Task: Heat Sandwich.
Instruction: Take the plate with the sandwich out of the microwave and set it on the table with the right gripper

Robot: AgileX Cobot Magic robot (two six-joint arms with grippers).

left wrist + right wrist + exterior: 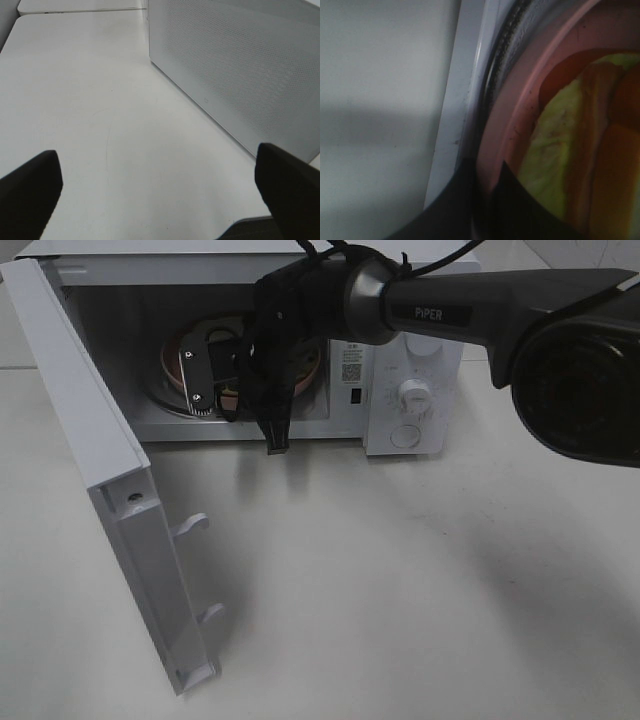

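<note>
Pale, matte white table [400, 590], seen bare across the near and right-hand areas in the exterior high view. Standing directly on it toward the back: white microwave [415, 400], door [110, 490] swung wide open to the left, its lower edge close over the tabletop. Same tabletop in the left wrist view, with the appliance's perforated side wall resting on it.

Left gripper [160, 200] jaws wide apart over white table [100, 100], perforated white microwave [240, 65] wall beside.

Even overhead light, soft shadows; right wrist view dim, blurred.
</note>
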